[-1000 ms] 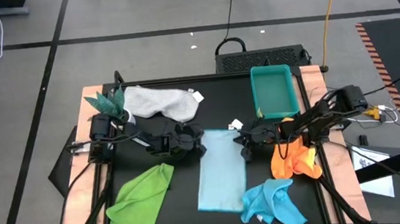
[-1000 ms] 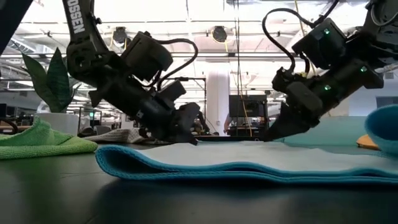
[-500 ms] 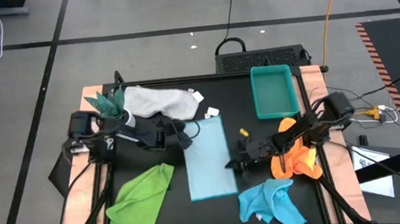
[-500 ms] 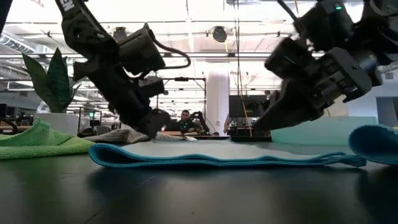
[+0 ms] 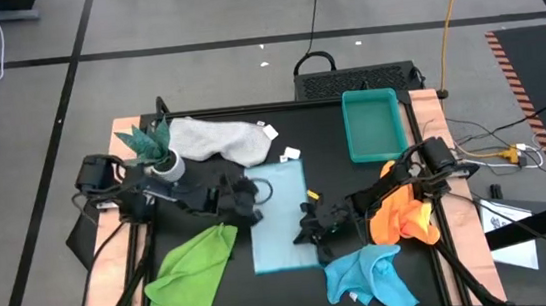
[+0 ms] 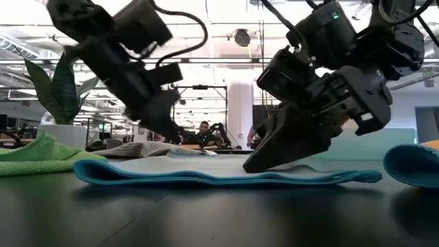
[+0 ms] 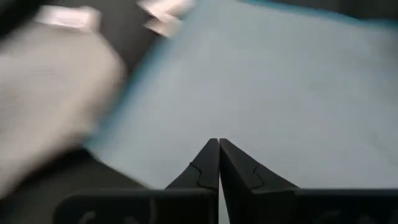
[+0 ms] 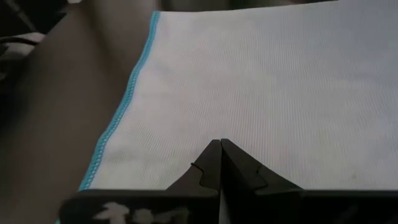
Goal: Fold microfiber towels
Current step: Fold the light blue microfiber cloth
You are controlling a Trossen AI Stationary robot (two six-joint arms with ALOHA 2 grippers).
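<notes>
The pale blue towel (image 5: 279,218) lies flat and folded in a long strip at the middle of the black table. My left gripper (image 5: 250,201) hangs shut (image 7: 219,143) above the towel's left edge, clear of it in the low view (image 6: 164,132). My right gripper (image 5: 303,232) is shut, and its tip rests on the towel near the right edge, toward the near end. A white-grey towel (image 5: 216,138) lies at the far left, a lime green one (image 5: 194,271) at the near left, an orange one (image 5: 405,216) at the right and a turquoise one (image 5: 370,274) at the near right. My right gripper presses its shut fingertips (image 6: 250,165) down on the pale blue towel's upper face (image 8: 249,124), close to the right long edge. The fingers slant down from the table's right side. The towel stays flat on the table under them.
A teal tray (image 5: 374,125) stands at the far right. A small plant in a white pot (image 5: 158,154) stands at the far left beside the white-grey towel. Bare black table shows between the pale blue towel and the tray.
The pale blue towel has slid toward the table's left edge and a little toward the far edge, staying flat. My left gripper has risen off it and drawn back to the left. My right gripper has moved toward the near left along the towel and rolled.
</notes>
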